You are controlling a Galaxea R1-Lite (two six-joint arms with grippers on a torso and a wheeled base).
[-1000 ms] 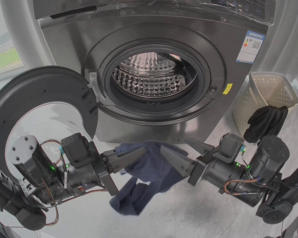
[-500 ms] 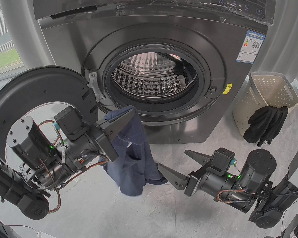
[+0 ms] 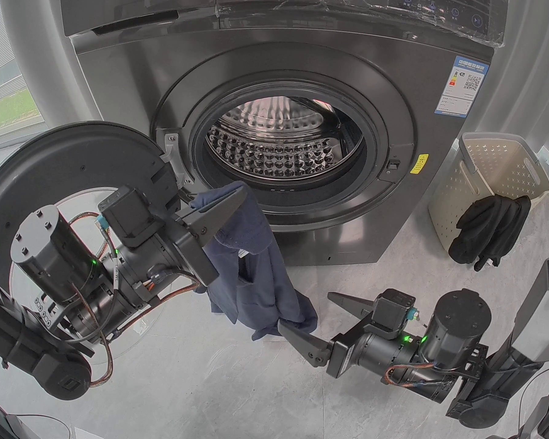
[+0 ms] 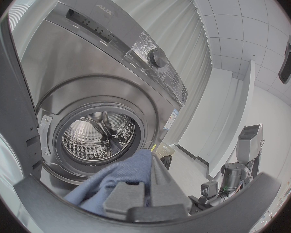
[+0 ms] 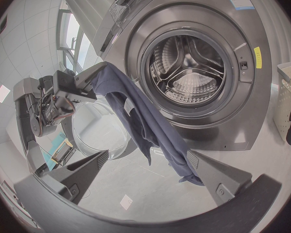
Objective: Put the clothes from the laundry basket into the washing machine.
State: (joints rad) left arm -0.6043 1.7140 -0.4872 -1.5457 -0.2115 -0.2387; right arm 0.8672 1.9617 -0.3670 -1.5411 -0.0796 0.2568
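My left gripper (image 3: 230,204) is clamped on the top of the shirt (image 3: 256,275); in the left wrist view the blue cloth sits pinched between the closed fingers (image 4: 161,182). From that pinch the shirt hangs down with its long axis close to vertical, and its tail slopes away toward my other arm.

The drum (image 3: 280,147) is what matters. Its mouth lies straight ahead of the left fingertips and a little above them, with the pinch point just short of the lower rim. The open door (image 3: 73,166) stands off to the outer side of the fingers, so I judge it no obstacle. The left arm is much the nearer to the opening, and I judge that the carry falls to it: forward and up past the rim. Most of the shirt hangs below the rim, so the tail could catch on the lip.

My right gripper (image 3: 305,311) sits low and back from the machine with its fingers spread wide. The shirt's hem drapes against one finger (image 5: 213,175), and nothing is pinched there.

Farther right the basket (image 3: 500,172) stands beside the machine, with black clothes (image 3: 491,227) slung over its edge.
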